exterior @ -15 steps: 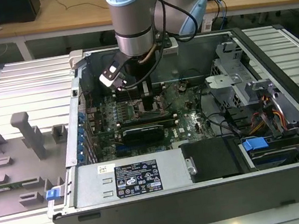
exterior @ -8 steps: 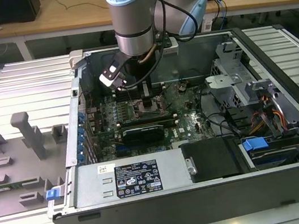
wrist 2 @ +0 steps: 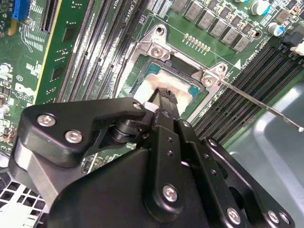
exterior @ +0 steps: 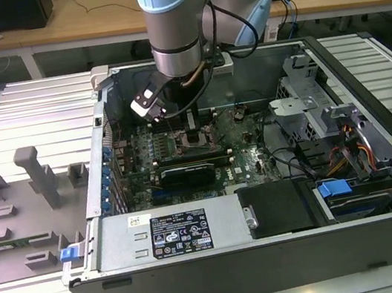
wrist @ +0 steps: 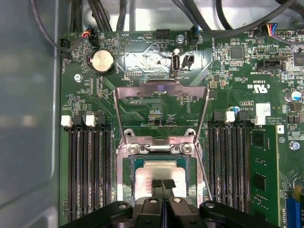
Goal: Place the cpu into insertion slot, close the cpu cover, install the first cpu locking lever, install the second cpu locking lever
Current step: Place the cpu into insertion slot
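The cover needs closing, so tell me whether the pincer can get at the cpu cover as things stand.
Probably yes. The cpu cover stands open, swung back with nothing lying on it, and the pincer sits close by over the cpu, with no cable between them.

- The cpu cover (wrist: 161, 109) stands up open at one edge of the socket (wrist: 124, 164), so the top is free.
- Black memory slots (wrist: 88, 175) sit close on both sides.
- A thin lever (wrist 2: 261, 105) sticks out beside the socket.
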`<state>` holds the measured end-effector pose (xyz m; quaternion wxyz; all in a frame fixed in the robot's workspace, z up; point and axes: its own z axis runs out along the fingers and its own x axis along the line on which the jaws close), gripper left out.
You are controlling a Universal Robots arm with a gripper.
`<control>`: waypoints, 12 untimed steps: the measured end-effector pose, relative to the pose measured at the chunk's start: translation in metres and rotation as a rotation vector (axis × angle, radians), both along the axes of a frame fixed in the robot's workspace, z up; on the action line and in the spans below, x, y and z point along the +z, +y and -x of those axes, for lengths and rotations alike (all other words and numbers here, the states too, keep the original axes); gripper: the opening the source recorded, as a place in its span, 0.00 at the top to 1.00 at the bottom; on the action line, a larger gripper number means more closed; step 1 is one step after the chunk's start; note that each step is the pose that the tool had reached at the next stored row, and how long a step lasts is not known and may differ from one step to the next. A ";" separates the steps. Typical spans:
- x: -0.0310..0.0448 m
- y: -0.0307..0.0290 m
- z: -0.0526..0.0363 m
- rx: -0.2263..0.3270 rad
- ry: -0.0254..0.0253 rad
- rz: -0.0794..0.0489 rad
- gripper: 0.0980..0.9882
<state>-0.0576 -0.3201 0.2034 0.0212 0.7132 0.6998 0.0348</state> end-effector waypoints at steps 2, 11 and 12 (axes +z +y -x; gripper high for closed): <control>0.0011 0.0003 -0.0002 0.000 -0.0012 -0.002 0.99; 0.0287 0.0002 -0.0045 0.000 -0.0022 -0.001 0.99; 0.0288 0.0001 -0.0062 0.000 -0.0021 -0.001 0.99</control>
